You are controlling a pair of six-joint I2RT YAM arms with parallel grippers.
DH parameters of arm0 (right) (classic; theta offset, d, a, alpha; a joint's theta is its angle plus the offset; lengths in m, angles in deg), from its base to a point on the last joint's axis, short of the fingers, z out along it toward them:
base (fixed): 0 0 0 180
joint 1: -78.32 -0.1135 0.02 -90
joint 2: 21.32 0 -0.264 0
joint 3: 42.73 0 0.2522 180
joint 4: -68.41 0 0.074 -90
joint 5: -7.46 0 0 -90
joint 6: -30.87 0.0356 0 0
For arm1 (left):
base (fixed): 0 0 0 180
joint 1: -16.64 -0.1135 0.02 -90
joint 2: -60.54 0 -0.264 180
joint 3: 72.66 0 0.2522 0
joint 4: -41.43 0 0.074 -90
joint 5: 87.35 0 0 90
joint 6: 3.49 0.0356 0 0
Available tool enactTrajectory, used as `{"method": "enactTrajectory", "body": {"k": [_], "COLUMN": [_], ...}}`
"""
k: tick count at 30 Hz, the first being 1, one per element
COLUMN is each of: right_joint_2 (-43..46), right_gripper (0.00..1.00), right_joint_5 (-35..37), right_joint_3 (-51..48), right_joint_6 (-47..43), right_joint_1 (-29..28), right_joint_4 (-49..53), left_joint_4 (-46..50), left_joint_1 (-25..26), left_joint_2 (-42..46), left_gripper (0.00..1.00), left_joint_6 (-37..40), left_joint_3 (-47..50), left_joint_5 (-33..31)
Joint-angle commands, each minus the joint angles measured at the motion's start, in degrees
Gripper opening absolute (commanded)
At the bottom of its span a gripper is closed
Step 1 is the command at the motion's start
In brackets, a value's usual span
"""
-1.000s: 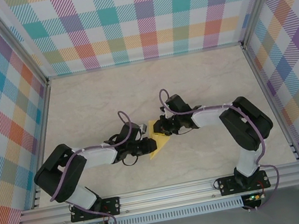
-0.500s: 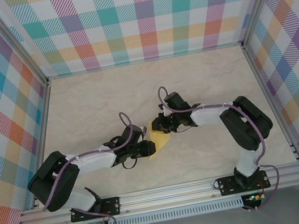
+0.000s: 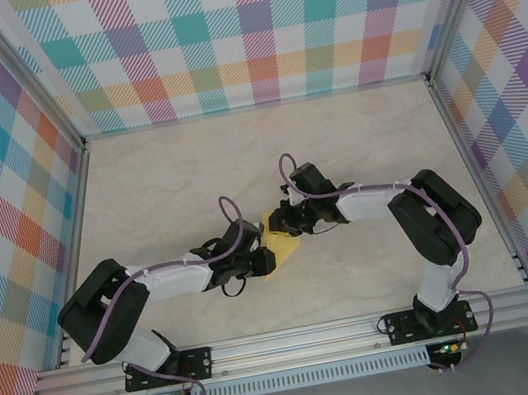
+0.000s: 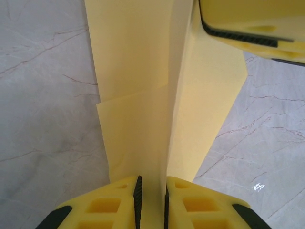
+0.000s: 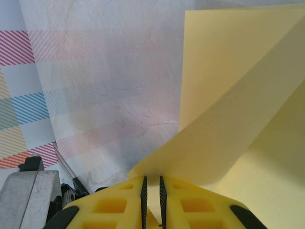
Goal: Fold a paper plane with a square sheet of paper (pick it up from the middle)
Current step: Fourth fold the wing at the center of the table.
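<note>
The square sheet of paper [image 3: 281,248], yellow and partly folded, rests on the marble table between both grippers. My left gripper [image 3: 261,258] meets it from the left. In the left wrist view its jaws [image 4: 151,202] are closing on a raised fold of the paper [image 4: 138,90]. My right gripper [image 3: 285,225] comes in from the upper right. In the right wrist view it [image 5: 151,202] is slightly open at the paper's edge, and the paper [image 5: 238,109] fans out to the right. One of the right gripper's fingers [image 4: 248,26] also shows at the top right of the left wrist view.
The marble table [image 3: 356,141] is bare around the paper. Plaid walls [image 3: 246,28] with metal frame rails [image 3: 298,339] close in the workspace on three sides. Both arms reach inward and meet near the table's middle.
My left gripper's jaws have narrowed onto the paper's fold, and the left arm's elbow has shifted slightly. The right gripper has stayed in place slightly open at the paper.
</note>
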Motion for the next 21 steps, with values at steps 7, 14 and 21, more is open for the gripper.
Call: {"method": "enactTrajectory", "body": {"k": [7,14,21], "right_joint_2": [0.1,4.1,7.2], "right_gripper": [0.18,0.19,0.20], "right_joint_5": [1.1,5.4,6.7], "right_joint_3": [0.5,-1.3,-4.2], "right_joint_6": [-1.7,-2.6,-2.2], "right_joint_1": [-0.3,-0.4,-0.4], "right_joint_4": [2.2,5.2,5.2], "left_joint_4": [0.2,-5.5,-9.7], "left_joint_1": [0.6,-2.9,-6.6], "left_joint_2": [-1.1,-2.6,-4.9], "left_gripper": [0.06,0.04,0.04], "left_joint_6": [2.4,-0.9,-3.2], "left_joint_3": [-1.3,0.8,1.9], "left_joint_5": [1.0,8.2,15.6]}}
